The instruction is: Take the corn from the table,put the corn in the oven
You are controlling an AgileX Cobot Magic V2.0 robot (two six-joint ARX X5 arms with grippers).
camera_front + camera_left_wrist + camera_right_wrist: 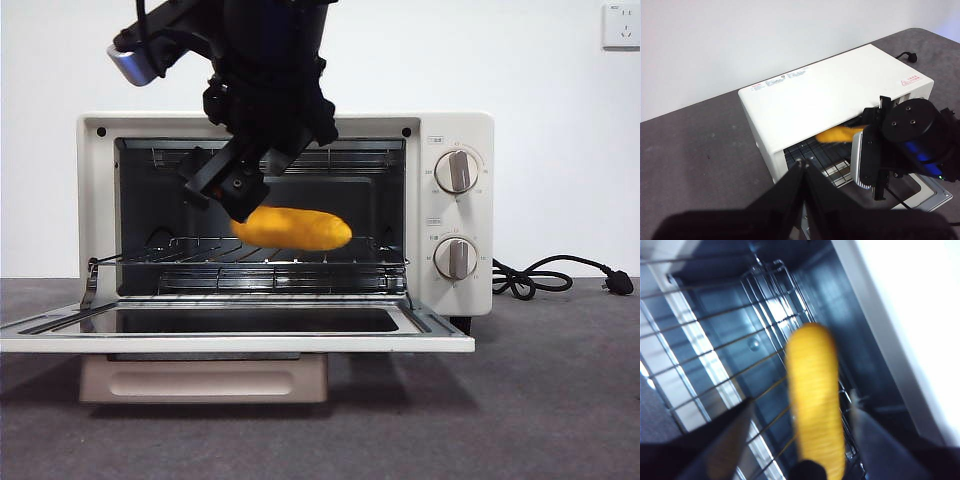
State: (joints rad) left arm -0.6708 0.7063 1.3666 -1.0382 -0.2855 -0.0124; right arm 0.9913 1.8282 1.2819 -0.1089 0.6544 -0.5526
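Your right gripper (243,200) reaches down from above into the mouth of the oven (455,130). Its jaws look spread to either side of the corn (295,228) in the blurred right wrist view, and you cannot tell whether they press it. The corn lies lengthwise just above the wire rack (200,262), near the middle of the cavity; contact with the rack is unclear. The oven door (440,335) is folded down flat toward the table's (560,400) front edge. Your left gripper (804,172) hovers above and off to the side of the oven, jaws pressed together and holding nothing. A black power cord (545,275) trails over the table beside the oven's knob side.
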